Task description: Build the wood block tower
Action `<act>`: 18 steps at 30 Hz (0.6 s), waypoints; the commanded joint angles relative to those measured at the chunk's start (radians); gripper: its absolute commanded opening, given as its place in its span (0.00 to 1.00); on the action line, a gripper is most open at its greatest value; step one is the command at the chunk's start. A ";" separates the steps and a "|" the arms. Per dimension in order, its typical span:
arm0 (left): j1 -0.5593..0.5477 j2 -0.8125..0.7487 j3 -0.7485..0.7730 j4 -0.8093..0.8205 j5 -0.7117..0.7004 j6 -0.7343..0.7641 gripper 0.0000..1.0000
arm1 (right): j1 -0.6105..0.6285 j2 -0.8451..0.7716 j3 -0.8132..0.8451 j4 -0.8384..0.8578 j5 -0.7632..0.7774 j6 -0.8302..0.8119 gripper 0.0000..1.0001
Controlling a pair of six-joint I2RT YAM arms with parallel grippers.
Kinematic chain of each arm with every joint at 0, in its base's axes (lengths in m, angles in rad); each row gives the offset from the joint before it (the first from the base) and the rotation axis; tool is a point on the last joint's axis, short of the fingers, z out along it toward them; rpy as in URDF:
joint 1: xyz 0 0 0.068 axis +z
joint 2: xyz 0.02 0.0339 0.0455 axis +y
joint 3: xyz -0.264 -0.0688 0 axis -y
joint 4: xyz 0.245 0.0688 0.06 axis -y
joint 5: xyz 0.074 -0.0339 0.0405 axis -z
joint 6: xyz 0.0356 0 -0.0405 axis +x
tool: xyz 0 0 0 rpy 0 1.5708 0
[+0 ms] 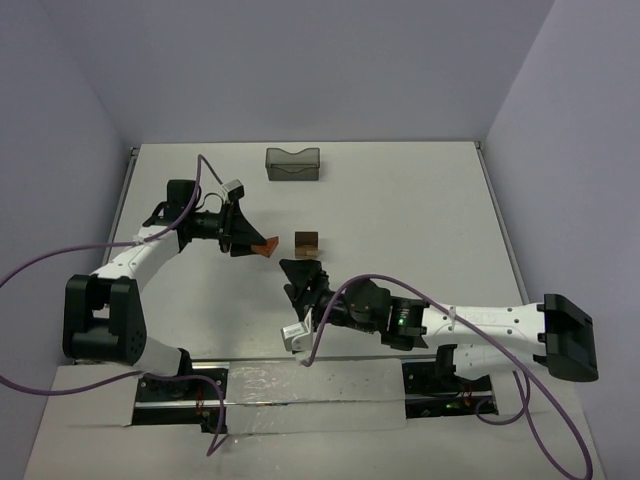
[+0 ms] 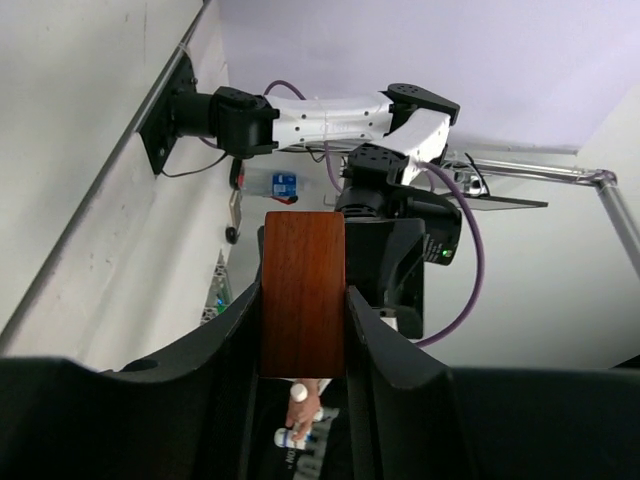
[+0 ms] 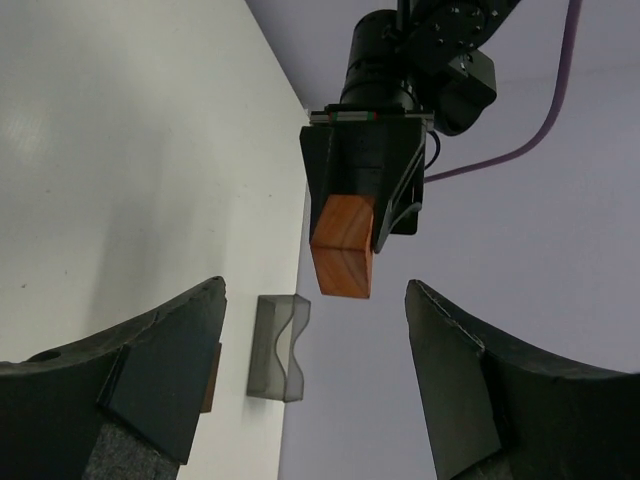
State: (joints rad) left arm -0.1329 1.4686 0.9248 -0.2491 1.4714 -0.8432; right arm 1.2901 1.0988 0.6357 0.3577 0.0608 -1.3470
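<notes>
The left gripper point(image 1: 252, 244), clamping a reddish-brown block point(image 1: 266, 248), and the wide-apart right gripper point(image 1: 303, 270) are close to each other, well above the height of the brown block point(image 1: 307, 242). The dark bin point(image 1: 292, 163) is standing well apart at the far edge, and the right half of the worktop point(image 1: 420, 220) is lying open.

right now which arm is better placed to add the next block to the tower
Left. The left gripper holds the reddish-brown block, well above the height of the dark brown block on the table. The right gripper is open and empty, so it would probably need to fetch one first.
</notes>
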 commanded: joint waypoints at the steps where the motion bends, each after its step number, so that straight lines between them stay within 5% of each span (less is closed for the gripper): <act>1: 0.006 -0.037 -0.029 0.003 0.164 -0.070 0.00 | 0.017 0.044 0.025 0.154 0.032 -0.036 0.77; 18: -0.076 -0.151 -0.075 -0.044 0.123 -0.044 0.00 | 0.012 0.099 -0.052 0.279 0.067 -0.148 0.71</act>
State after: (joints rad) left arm -0.1864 1.3628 0.8561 -0.2819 1.4746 -0.8827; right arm 1.2984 1.1834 0.6018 0.5312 0.1194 -1.4476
